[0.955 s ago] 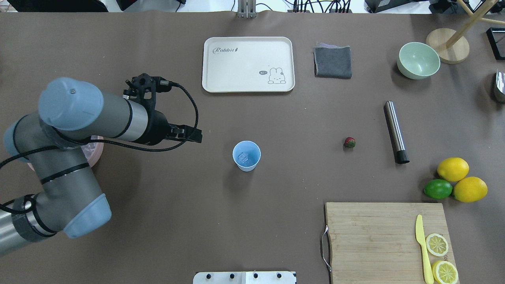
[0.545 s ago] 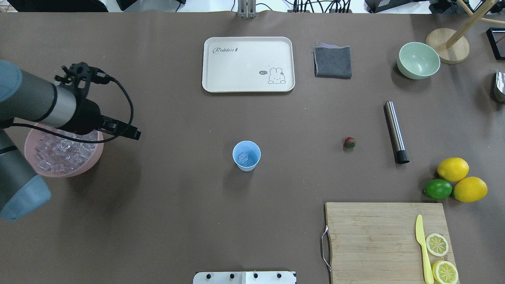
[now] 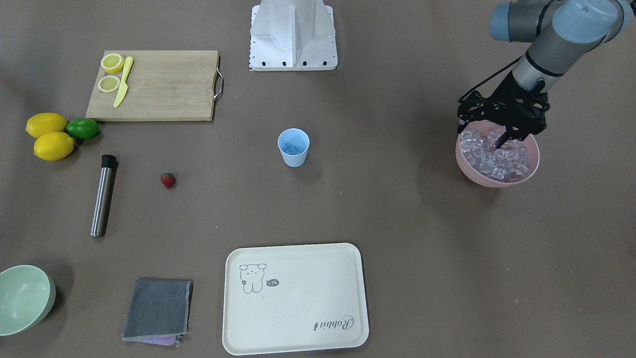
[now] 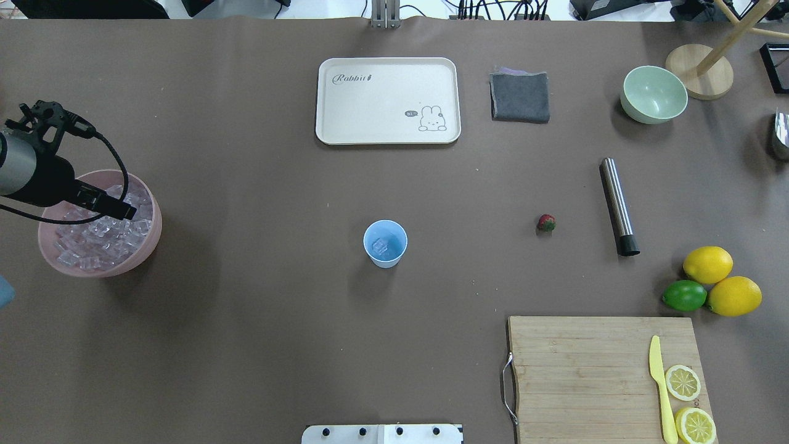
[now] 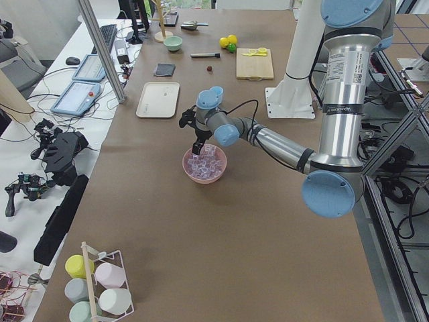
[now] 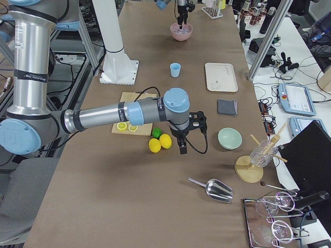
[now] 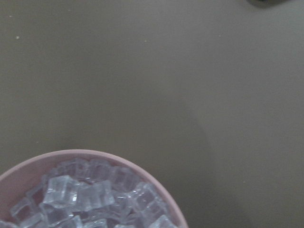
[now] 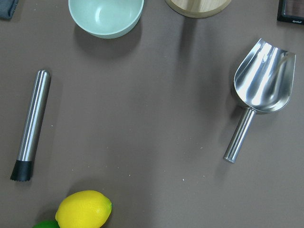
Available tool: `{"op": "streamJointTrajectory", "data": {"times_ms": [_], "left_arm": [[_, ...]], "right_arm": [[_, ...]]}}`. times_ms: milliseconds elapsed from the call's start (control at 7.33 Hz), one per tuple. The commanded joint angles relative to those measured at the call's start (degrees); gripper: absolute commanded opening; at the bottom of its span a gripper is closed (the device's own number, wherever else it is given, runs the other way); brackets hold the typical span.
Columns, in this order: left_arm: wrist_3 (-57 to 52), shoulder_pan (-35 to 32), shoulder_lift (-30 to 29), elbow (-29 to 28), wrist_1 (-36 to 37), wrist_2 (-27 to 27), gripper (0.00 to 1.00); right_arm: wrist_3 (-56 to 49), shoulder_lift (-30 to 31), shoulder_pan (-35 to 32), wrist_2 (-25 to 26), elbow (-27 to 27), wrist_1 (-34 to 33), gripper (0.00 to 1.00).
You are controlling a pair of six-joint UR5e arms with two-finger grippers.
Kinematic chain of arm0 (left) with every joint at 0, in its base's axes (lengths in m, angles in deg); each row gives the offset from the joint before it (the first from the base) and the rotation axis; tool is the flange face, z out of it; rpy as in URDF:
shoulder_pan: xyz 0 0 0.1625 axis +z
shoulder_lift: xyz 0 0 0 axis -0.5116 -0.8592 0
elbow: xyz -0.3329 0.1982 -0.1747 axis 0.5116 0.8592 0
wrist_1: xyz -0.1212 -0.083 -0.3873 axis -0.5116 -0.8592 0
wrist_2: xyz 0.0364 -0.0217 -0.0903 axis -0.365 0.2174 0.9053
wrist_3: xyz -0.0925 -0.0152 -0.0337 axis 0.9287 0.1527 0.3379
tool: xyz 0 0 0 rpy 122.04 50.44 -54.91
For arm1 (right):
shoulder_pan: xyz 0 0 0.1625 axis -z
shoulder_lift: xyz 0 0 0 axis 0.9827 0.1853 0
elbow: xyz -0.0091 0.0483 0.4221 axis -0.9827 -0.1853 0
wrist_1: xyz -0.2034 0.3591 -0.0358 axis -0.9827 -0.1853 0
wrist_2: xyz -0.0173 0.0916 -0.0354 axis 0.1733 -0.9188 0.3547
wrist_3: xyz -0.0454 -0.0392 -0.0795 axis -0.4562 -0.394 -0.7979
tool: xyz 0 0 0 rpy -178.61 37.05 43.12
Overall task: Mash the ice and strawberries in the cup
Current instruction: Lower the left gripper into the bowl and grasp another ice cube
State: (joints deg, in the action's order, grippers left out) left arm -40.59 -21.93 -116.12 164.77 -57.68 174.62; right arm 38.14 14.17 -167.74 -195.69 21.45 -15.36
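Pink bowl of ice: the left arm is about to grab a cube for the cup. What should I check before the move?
1. Left gripper over the pink bowl: ok, still above the pile.
2. Fingers open for a cube: cannot tell.
3. Ice in the bowl: ok, plenty.
4. Cup upright, with ice in it: ok.
5. Strawberry in the cup: not ok, lies well apart from it.
6. Right gripper away from the cup: ok, near the lemons.

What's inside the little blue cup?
A little clear ice lies in the cup; the strawberry is out on the table. The cup's wall hides part of the bottom, so I cannot count cubes.
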Motion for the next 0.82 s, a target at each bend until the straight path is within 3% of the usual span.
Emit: {"op": "streamJointTrajectory", "data": {"times_ms": [0, 409, 682], "left_arm": [[-1.1, -1.5, -0.6, -3.2, -0.5, 0.0, 0.98], [-1.1, -2.2, -3.8, -6.7, -1.7, 0.1, 0.97], [-1.0, -2.2, -3.6, -12.0, -9.8, 0.2, 0.96]], "right_arm": [[-0.1, 0.0, 0.0, -0.1, 0.1, 0.0, 1.0], [-0.1, 0.0, 0.0, -0.1, 0.1, 0.0, 1.0], [-0.1, 0.0, 0.0, -0.1, 0.1, 0.1, 1.0]]}}
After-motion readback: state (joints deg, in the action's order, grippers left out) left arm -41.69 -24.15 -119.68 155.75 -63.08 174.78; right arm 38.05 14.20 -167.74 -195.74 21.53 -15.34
